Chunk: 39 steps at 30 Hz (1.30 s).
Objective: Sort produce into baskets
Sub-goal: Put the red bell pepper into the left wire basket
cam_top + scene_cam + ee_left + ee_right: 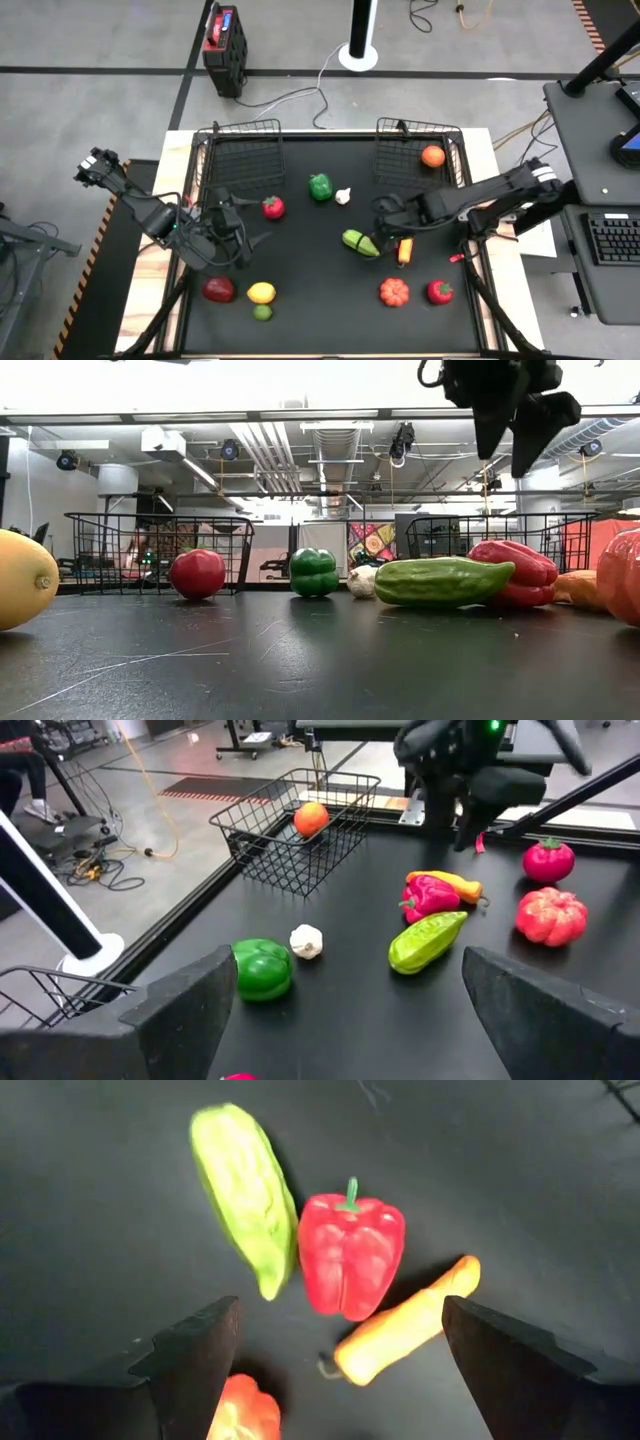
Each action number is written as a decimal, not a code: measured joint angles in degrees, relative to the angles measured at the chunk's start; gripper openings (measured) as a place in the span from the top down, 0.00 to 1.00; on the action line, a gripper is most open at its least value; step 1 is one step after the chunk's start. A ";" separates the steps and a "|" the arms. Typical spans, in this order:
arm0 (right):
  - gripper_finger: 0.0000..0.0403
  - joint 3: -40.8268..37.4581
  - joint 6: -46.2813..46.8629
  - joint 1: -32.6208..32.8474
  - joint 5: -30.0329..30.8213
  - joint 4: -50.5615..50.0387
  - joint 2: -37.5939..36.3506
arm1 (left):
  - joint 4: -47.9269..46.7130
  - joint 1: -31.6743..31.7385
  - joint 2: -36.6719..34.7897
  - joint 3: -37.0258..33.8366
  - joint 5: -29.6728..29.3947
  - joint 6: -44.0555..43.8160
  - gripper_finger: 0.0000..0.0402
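Two baskets (243,150) (416,148) at upper frame, one orange (432,156) inside; eleven pieces loose on surface (310,300). Left hand (238,240), right hand (384,222): wide, empty.

It is a robotics lab or workshop: exposed silver ceiling ducts (335,445) hang overhead, loose cables (300,95) trail across the grey concrete floor (110,100), and a black computer keyboard (612,238) sits beside the table.
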 joint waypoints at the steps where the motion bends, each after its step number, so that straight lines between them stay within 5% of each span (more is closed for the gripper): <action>1: 0.15 -0.13 -0.01 0.16 -0.03 0.02 0.88 | -0.03 0.00 0.00 0.00 -0.01 0.29 0.09; 14: 0.15 -1.76 -1.44 0.09 1.58 0.32 7.87 | 0.05 0.00 0.00 -0.02 -0.43 2.18 0.09; 39: 0.16 -16.92 -5.21 -2.90 -0.85 18.60 4.47 | 0.51 0.04 0.00 -0.04 -0.47 2.16 0.09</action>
